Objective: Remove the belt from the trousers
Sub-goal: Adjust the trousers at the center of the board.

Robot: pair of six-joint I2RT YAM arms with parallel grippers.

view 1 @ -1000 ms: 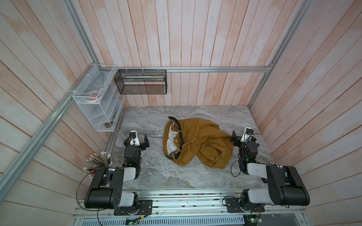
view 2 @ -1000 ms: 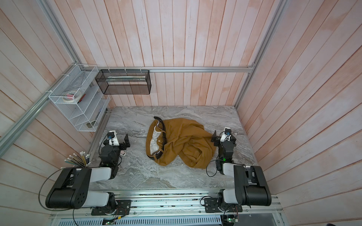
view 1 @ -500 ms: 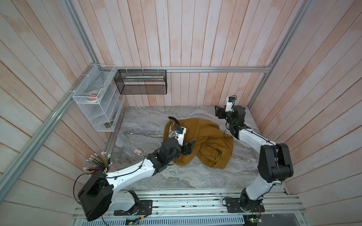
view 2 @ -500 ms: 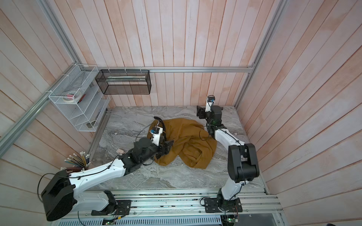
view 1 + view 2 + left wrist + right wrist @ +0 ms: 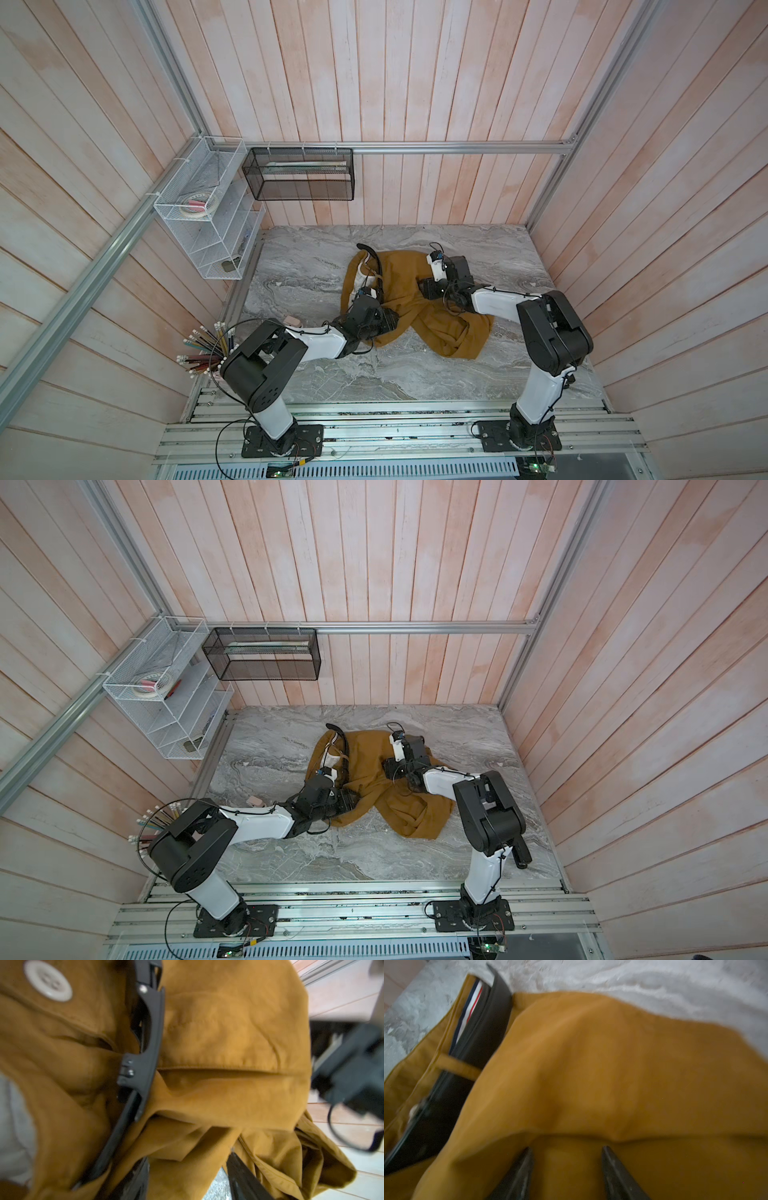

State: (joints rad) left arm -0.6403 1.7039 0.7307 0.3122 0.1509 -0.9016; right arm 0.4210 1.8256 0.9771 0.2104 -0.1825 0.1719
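The trousers (image 5: 419, 303) are crumpled on the table (image 5: 307, 266), and the belt (image 5: 377, 266) is threaded through a loop. The left gripper (image 5: 189, 1157) and right gripper (image 5: 566, 1149) are spread, with fabric between the jaws.

The left arm (image 5: 320, 343) is stretched low, forward and inward; the right arm (image 5: 498, 301) is folded inward at the elbow. The left gripper (image 5: 188, 1157) and right gripper (image 5: 565, 1148) are held with jaws apart.
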